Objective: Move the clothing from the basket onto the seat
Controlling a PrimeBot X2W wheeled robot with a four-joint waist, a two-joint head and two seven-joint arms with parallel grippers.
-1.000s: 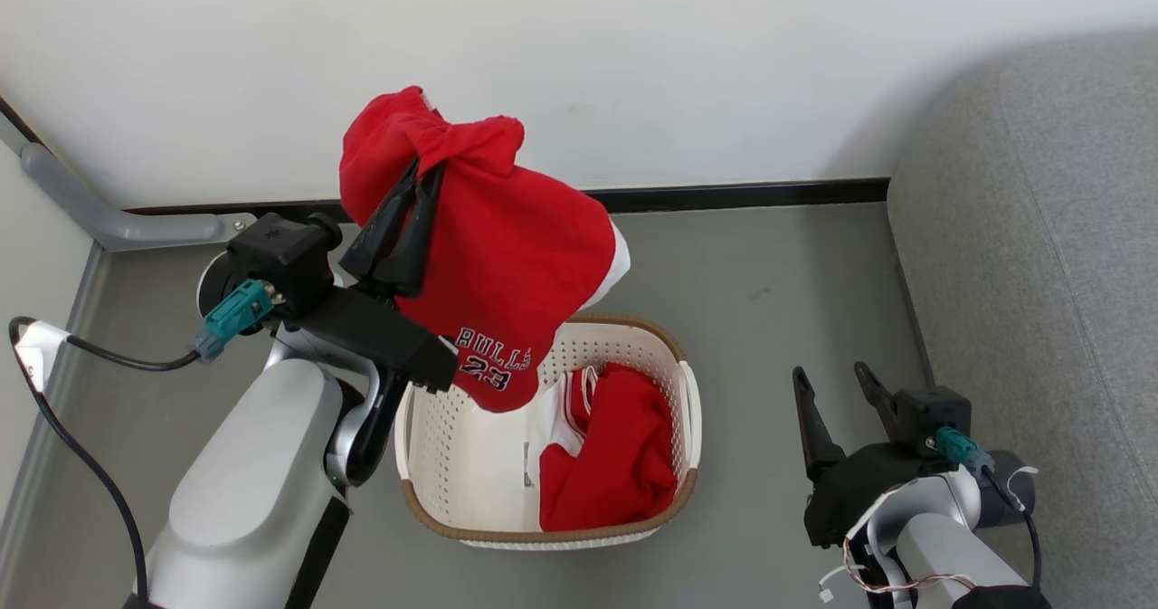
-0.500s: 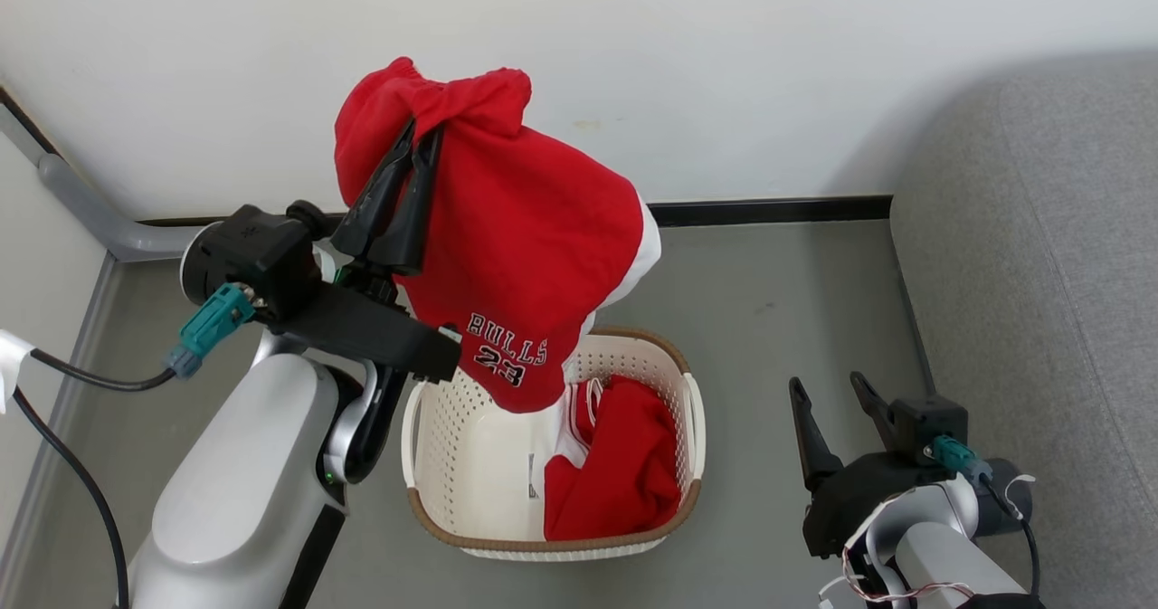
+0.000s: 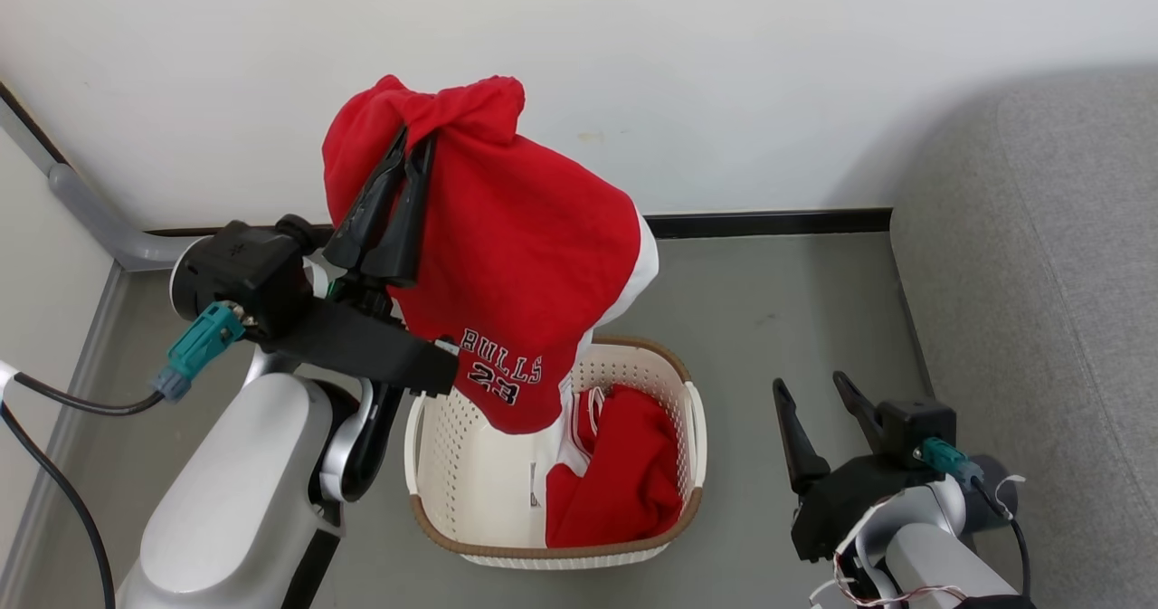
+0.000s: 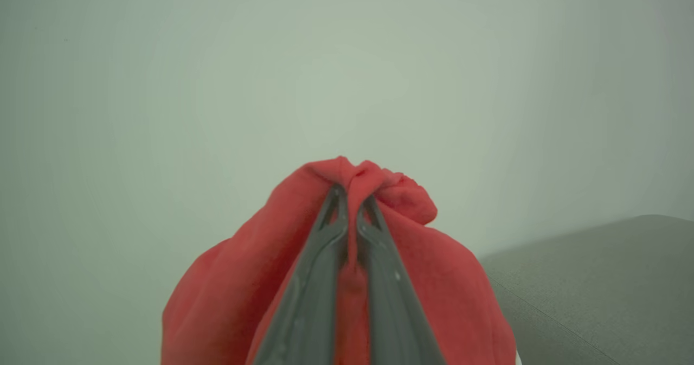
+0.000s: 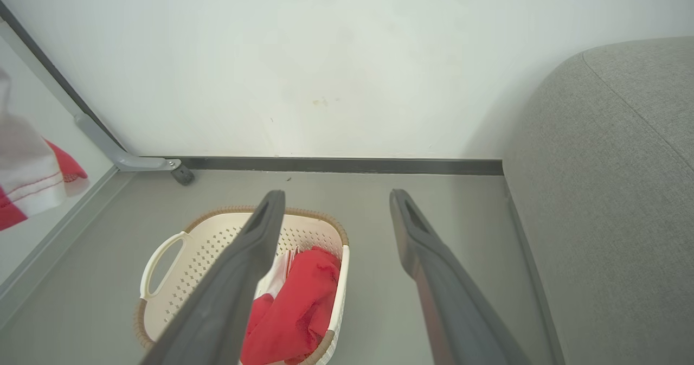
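Head cam has shifted: baseboard [image 3: 769, 223] and basket [image 3: 452, 428] both sit lower in frame than a second ago, so that is camera motion, not the things. Against the basket, the left gripper [image 3: 414, 134] reads slightly higher than before, jersey [image 3: 525, 229] still with it.

Left gripper: jaws pinched nearly together on a bunched fold at the top of the jersey. Left wrist view confirms it, with red cloth squeezed between both fingers [image 4: 320, 278] and spilling round them. Jersey hangs from that fold in front of the wall [image 3: 724, 66]. Its "BULLS 23" print is low on the cloth, and the hem overlaps the basket's left half in the head view. It looks lifted above the rim, but the angle is too steep to say whether the hem is actually clear.

Right gripper [image 3: 810, 380]: jaws spread wide, holding and touching nothing. It sits well above the floor [image 3: 769, 292], between basket and seat [image 3: 1040, 274].

Second red garment [image 3: 624, 464] lies crumpled in the basket's right half, white trim showing. Basket stands on the floor, apart from the seat.
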